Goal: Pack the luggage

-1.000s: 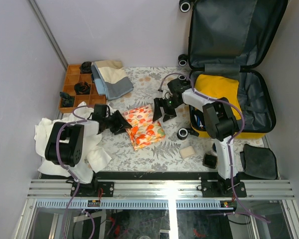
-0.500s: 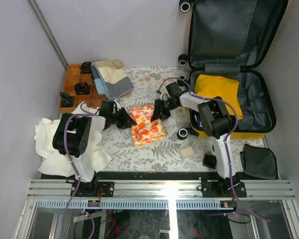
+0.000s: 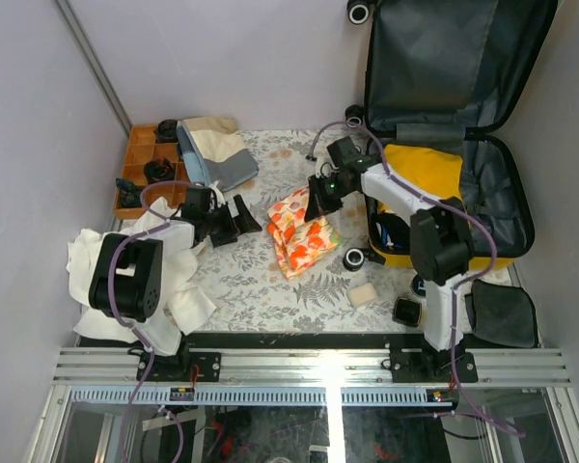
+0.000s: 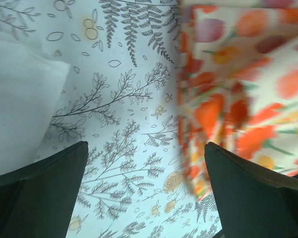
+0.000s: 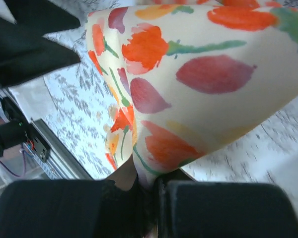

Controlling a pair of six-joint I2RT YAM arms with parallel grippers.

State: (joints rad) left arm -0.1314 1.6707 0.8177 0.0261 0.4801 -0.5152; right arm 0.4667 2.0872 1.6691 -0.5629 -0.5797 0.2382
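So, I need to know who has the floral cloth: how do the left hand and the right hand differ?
The left hand stands wide open, gripping nothing; the right hand is shut on an edge of the floral cloth. The left hand is by the white cloth; the right hand is nearer the luggage. Both are black, low over the patterned table.

Open lane down the table's middle, flanks crowded.
Passes freely over bare table [image 3: 261,289] between white cloth [image 3: 185,297] and floral cloth [image 3: 304,236]; meets luggage [image 3: 507,207] wall and wheel [image 3: 353,258] rightward, orange tray [image 3: 135,142] and folded clothes [image 3: 214,149] at far left.
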